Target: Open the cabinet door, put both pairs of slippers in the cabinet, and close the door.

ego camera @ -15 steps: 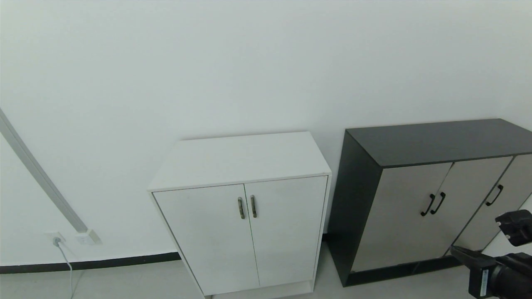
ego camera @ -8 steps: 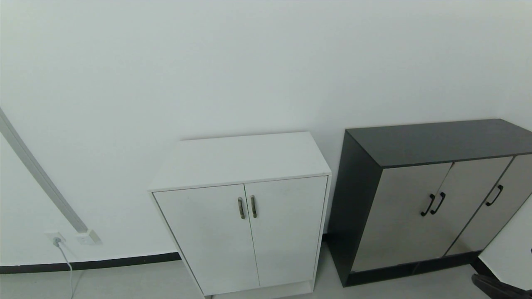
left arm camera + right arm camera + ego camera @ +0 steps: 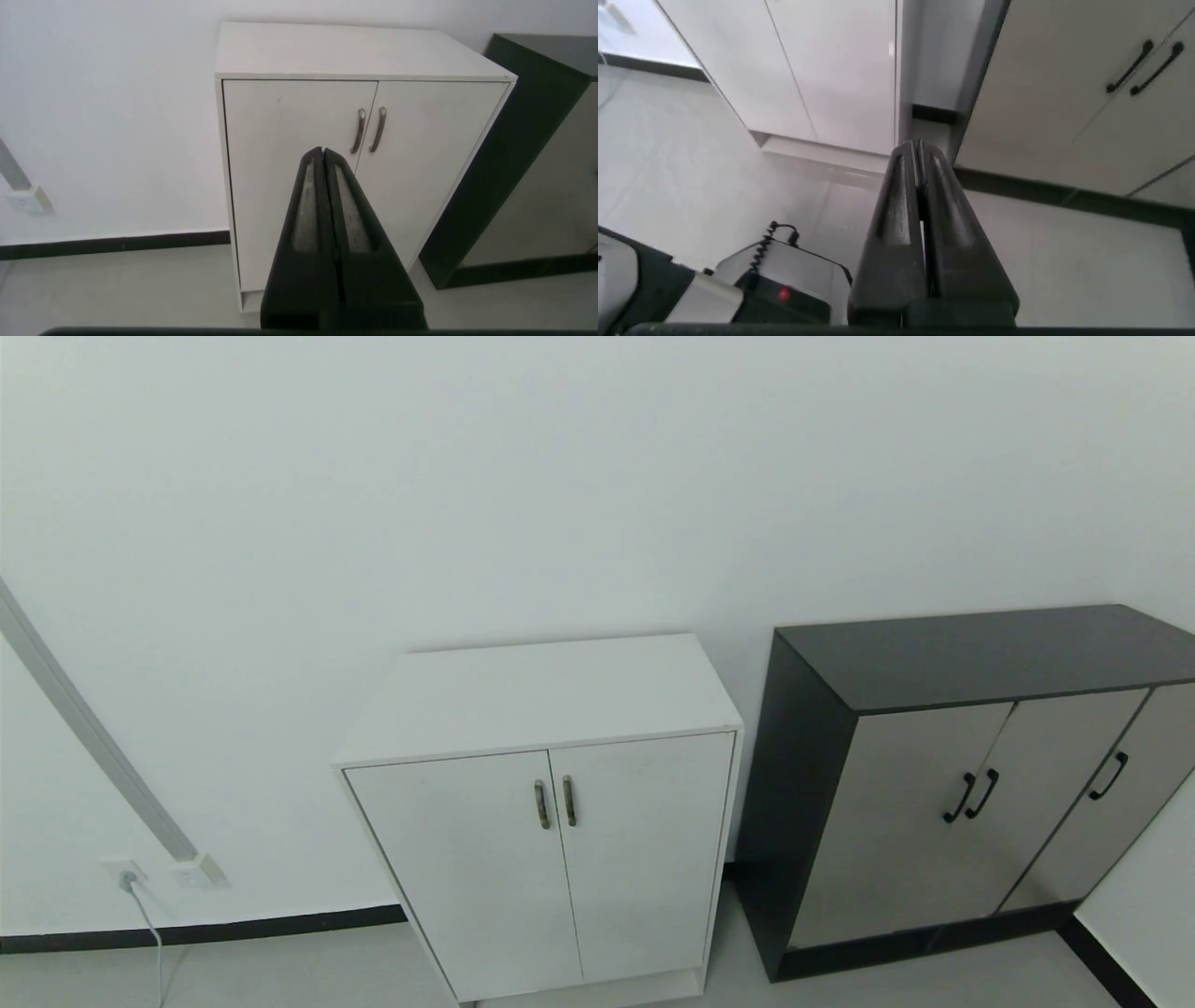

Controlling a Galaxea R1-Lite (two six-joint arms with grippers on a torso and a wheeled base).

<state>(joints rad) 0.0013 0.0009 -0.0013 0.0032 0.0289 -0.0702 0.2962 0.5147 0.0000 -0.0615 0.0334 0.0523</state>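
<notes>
A black cabinet (image 3: 971, 653) stands on the floor (image 3: 280, 971) against the white wall (image 3: 560, 476), at the floor's far right corner, where a side wall (image 3: 1148, 896) meets it. Its front has grey doors (image 3: 896, 821), all shut. Two black handles (image 3: 971, 795) sit side by side at the seam of the left pair, and a third handle (image 3: 1108, 776) is on the door further right. A black skirting (image 3: 233, 927) runs along the wall's foot. Low at the wall's left end is a socket (image 3: 124, 873) with a plugged-in cable (image 3: 157, 943) hanging to the floor. A grey trunking (image 3: 84, 723) slants down to a small box (image 3: 196, 871) just beside the socket.
</notes>
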